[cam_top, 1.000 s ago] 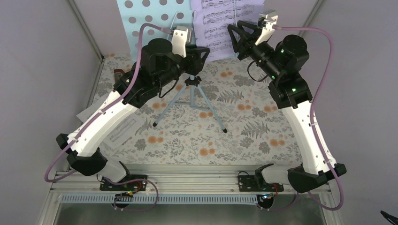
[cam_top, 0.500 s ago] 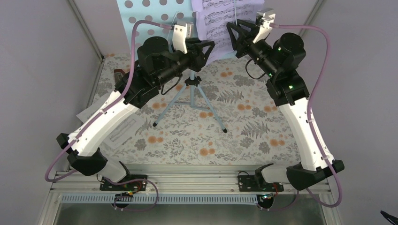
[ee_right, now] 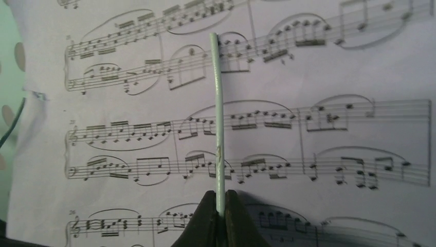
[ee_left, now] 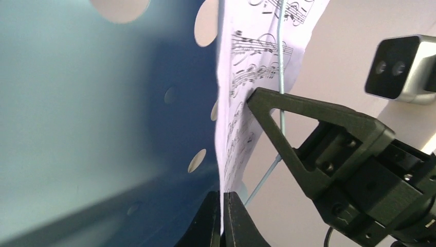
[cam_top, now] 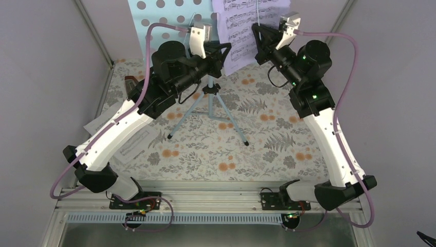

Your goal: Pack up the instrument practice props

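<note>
The pale-blue perforated music stand [cam_top: 164, 20] stands on tripod legs [cam_top: 208, 110] at the back of the table. A lilac sheet-music page [cam_top: 241, 31] leans on it. My left gripper [cam_top: 226, 51] is shut on the page's lower left edge, as the left wrist view [ee_left: 222, 206] shows. My right gripper [cam_top: 255, 36] is shut on the stand's thin pale-blue wire page holder [ee_right: 218, 113], which lies across the front of the page [ee_right: 334, 154]. The reddish-brown metronome [cam_top: 129, 82] peeks out behind the left arm.
White printed sheets [cam_top: 134, 146] lie on the floral tablecloth at the left, under the left arm. Grey walls close in the sides and back. The right gripper's black finger [ee_left: 308, 134] sits close beside the page in the left wrist view.
My left gripper has risen and moved right along the page's lower edge, and has now shut on it. The right gripper has now shut on the wire, shifted slightly.
</note>
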